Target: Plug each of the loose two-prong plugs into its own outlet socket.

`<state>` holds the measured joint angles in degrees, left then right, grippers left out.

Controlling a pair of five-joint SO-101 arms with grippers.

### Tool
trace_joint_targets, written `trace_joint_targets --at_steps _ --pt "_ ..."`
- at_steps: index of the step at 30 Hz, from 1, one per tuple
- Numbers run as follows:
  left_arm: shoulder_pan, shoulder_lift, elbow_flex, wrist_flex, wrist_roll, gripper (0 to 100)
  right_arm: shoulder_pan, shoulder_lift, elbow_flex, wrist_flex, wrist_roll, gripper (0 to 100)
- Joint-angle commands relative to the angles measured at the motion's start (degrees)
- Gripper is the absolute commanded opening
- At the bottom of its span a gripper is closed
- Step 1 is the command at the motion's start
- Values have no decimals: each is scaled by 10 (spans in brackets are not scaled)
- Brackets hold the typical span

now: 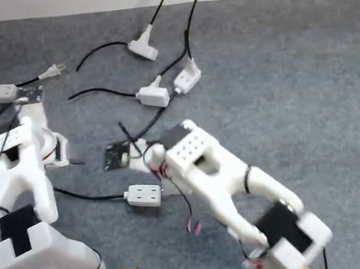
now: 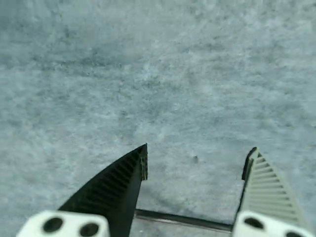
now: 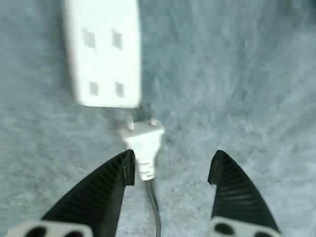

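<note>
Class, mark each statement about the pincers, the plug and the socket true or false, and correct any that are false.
1. The right pincer is open. True.
2. The plug near it is already pushed into the outlet socket. False: its prongs are bare, just short of the socket.
3. The left pincer holds a plug. False: it is open over the carpet.
4. The outlet socket is white. True.
</note>
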<state>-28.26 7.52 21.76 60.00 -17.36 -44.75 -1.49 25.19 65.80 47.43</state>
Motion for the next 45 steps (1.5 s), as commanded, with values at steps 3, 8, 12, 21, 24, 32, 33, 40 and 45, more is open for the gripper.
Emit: trace_joint_targets --at_steps 3,8,12,21,24,32,33,40,45 --pt "-32 -12 -7 -7 -27 316 -50 -91 71 -19 29 241" --pt "-43 -12 -6 -7 -28 316 -44 -88 76 -25 40 241" --pt "-50 -14 -6 -7 -29 316 -19 -88 76 -28 62 241" --pt "-52 -14 -3 -7 -29 316 -7 -70 109 -56 69 241" --pt "-52 -14 -2 -5 -29 316 -11 -63 120 -87 69 241" --pt "-65 -15 -4 -4 -30 316 -7 -6 116 -116 69 241" --pt "-67 -15 -4 -4 -31 316 -7 -4 116 -116 70 241" --pt "-77 -15 -2 -4 -48 316 15 -15 116 -114 74 241" --pt "-80 -15 -3 -4 -49 316 44 -17 119 -114 75 241"
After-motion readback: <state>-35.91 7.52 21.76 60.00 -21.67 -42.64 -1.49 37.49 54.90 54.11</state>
